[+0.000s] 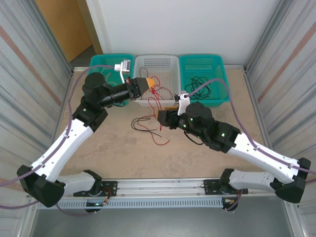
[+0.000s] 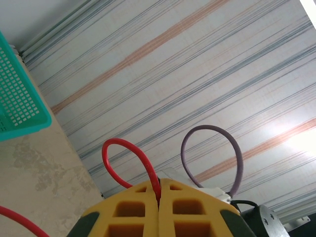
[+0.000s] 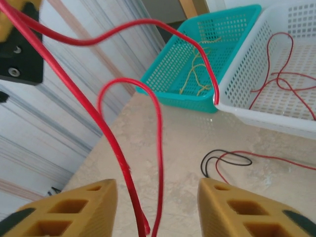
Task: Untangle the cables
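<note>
No text, label, brand, number or sign can be read in any of the views.
</note>
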